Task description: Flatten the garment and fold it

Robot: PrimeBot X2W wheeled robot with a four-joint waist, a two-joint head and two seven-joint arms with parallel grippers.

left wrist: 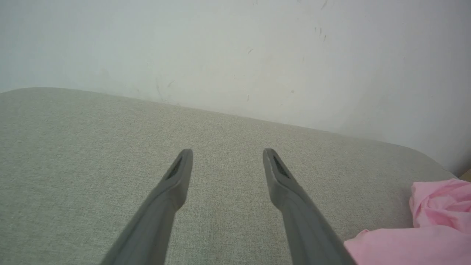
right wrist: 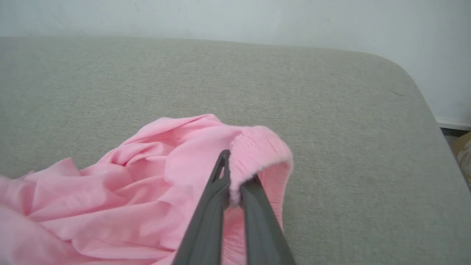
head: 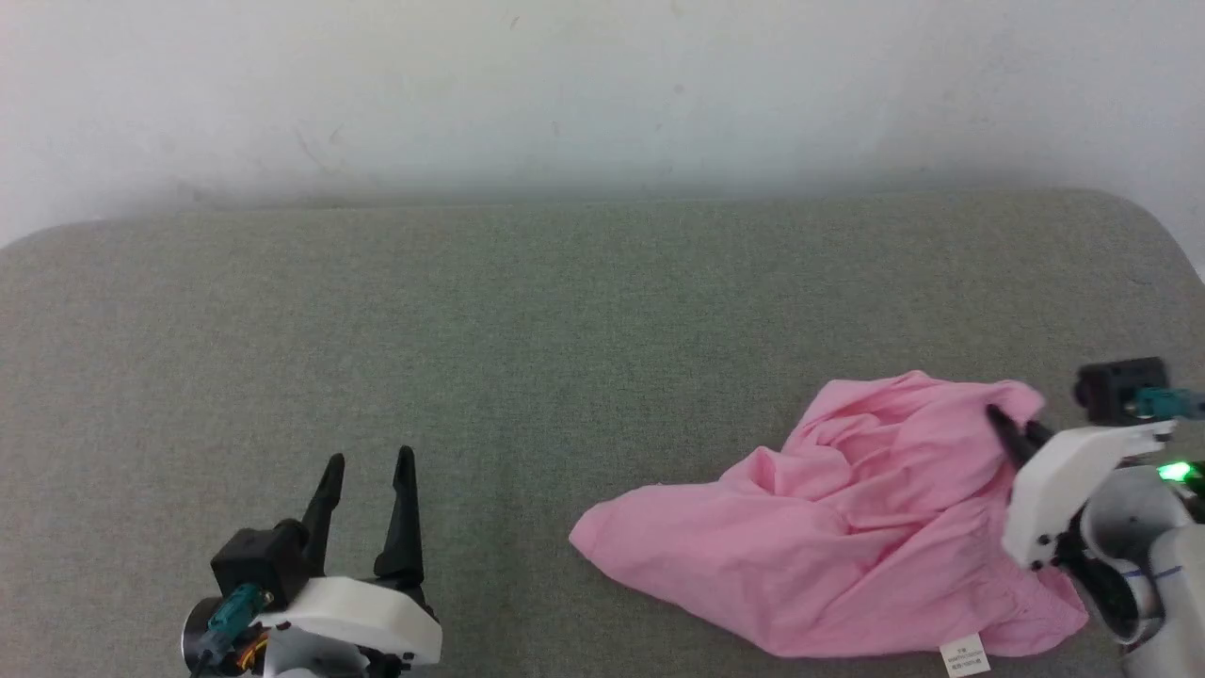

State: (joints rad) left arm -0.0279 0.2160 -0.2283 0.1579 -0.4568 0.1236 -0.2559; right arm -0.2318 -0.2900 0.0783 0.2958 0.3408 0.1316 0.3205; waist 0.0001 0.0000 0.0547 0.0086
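Observation:
The light-pink garment (head: 838, 527) lies crumpled on the grey-green cushion at the lower right, its white label (head: 966, 654) at the near edge. My right gripper (head: 1005, 424) is shut on the garment's gathered waistband (right wrist: 257, 154), lifting that far-right corner a little. In the right wrist view the right gripper (right wrist: 232, 176) has the pink elastic pinched between its two fingers. My left gripper (head: 370, 463) stands open at the lower left, well apart from the cloth, nothing between its fingers. In the left wrist view the left gripper (left wrist: 228, 152) hovers over bare cushion, with the garment (left wrist: 430, 228) at the right edge.
The padded grey-green surface (head: 527, 330) runs wide, with a rounded far-right corner (right wrist: 401, 73). A white wall (head: 602, 94) stands right behind its far edge. Past the right edge a bit of floor (right wrist: 460, 143) shows.

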